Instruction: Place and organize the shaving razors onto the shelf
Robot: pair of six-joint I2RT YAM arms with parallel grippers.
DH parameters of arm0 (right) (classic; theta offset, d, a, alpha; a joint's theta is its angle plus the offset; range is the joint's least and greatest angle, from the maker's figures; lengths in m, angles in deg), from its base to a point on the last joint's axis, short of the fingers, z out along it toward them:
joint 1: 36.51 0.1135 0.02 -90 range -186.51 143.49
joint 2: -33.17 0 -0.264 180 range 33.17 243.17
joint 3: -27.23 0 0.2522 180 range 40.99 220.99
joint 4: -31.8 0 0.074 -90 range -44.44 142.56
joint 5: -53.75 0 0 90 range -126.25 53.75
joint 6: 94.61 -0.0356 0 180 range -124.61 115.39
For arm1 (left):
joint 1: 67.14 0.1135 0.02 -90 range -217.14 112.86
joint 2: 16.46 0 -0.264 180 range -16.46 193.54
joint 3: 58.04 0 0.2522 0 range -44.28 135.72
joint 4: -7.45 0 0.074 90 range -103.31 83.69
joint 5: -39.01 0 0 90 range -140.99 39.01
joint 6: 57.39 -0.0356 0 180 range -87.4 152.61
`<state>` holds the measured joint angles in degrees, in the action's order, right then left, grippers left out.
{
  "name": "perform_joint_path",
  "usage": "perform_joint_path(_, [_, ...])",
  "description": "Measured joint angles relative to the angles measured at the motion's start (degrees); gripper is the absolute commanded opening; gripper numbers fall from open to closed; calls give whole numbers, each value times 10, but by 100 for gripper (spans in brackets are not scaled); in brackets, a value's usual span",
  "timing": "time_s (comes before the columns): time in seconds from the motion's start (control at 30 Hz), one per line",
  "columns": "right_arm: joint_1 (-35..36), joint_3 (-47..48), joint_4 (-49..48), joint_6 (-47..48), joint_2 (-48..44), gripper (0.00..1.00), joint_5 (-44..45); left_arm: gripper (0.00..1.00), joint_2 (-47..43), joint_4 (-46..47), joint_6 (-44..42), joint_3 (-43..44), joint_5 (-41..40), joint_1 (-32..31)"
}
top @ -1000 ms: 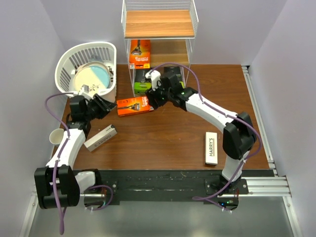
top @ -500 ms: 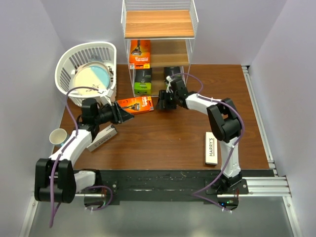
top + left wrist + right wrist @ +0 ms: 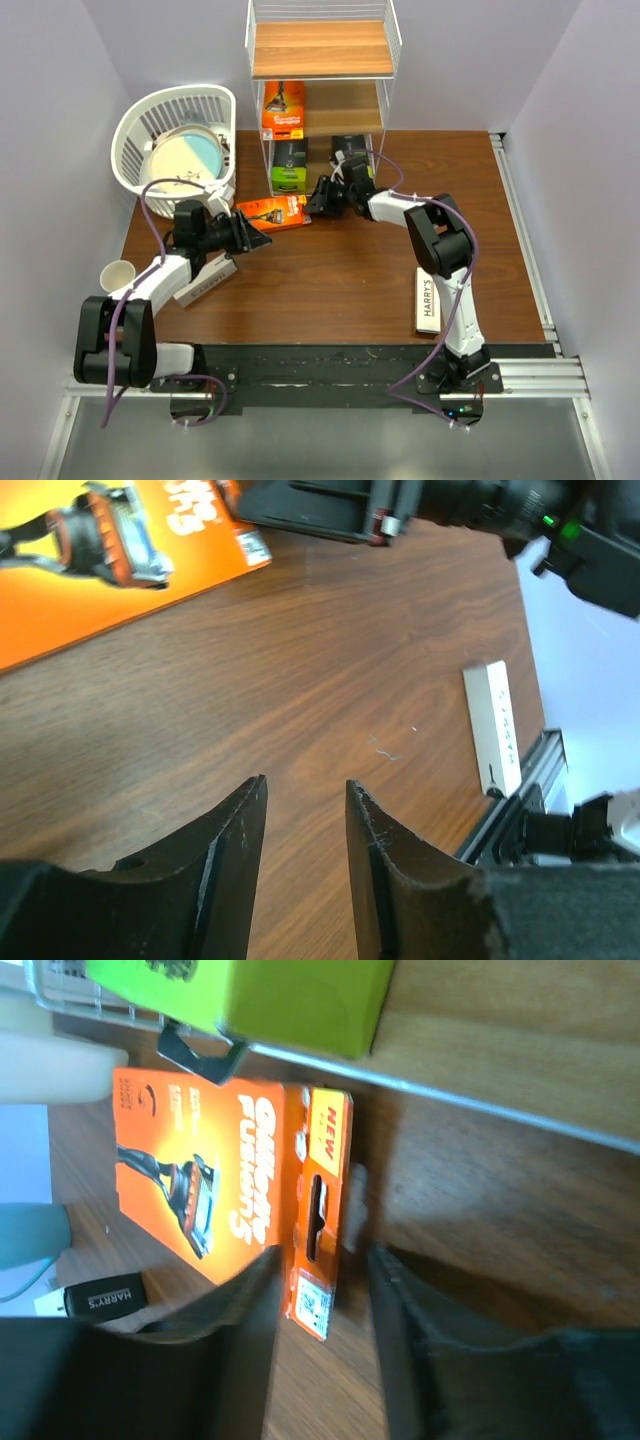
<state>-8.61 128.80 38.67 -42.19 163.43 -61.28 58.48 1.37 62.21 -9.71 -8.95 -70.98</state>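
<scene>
Where the overhead view takes in the whole wood-grain table [image 3: 350, 270], the shelf [image 3: 320, 48] stands at its far edge, a tall white wire frame with smooth brown boards. A first orange box [image 3: 283, 108] sits on a lower board of the shelf. A lime pack [image 3: 289, 165] and a dark pack [image 3: 347, 150] sit at the shelf's bottom level. A second orange box [image 3: 270, 213] lies flat just in front of the shelf's left corner. A left slim box [image 3: 205, 280] and the HARRY'S box [image 3: 428, 300] lie well in front of the shelf, on either side.

Only the right wrist view shows the second orange box's slotted hang tab, and the lime pack's plain matte face against the wire. Only the left wrist view shows the fine scratches in the table's grain.

The left gripper [image 3: 303, 785] has its dark, rough-edged fingers [image 3: 235, 860] partly apart over bare table, with nothing between them. The second orange box lies beyond them. The right gripper [image 3: 322, 1255] stands in front of the shelf. Its blurred fingers [image 3: 235, 1360] are partly apart astride the tab end of that box, and a gap shows on one side. I cannot tell whether they touch it.
</scene>
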Motion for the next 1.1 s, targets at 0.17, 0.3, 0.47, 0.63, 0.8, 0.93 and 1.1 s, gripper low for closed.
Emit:
perform_joint_path(0.17, [3, -28, -19, -18, -1, 8, -16, 39, 28, -1, 24, -15, -43, -11])
perform_joint_path(0.3, [1, -58, -45, -30, -17, 1, -24, 38, 44, -14, 29, -19, -88, -38])
perform_joint_path(0.47, [1, -127, -43, -35, -71, 0, -25, 37, 49, -15, 34, -20, -145, -77])
perform_joint_path(0.63, [1, -219, -21, -34, -150, 0, -18, 37, 73, -11, 48, -23, -190, -116])
perform_joint_path(0.8, [0, -316, 4, -29, -248, 0, -8, 37, 120, 5, 73, -21, -216, -153])
perform_joint_path(0.93, [-1, -381, 9, -17, -320, 15, 5, 38, 153, 20, 80, 10, -233, -177])
perform_joint_path(1.1, [0, -452, 21, 18, -395, 42, 3, 39, 193, 37, 83, 51, -266, -195])
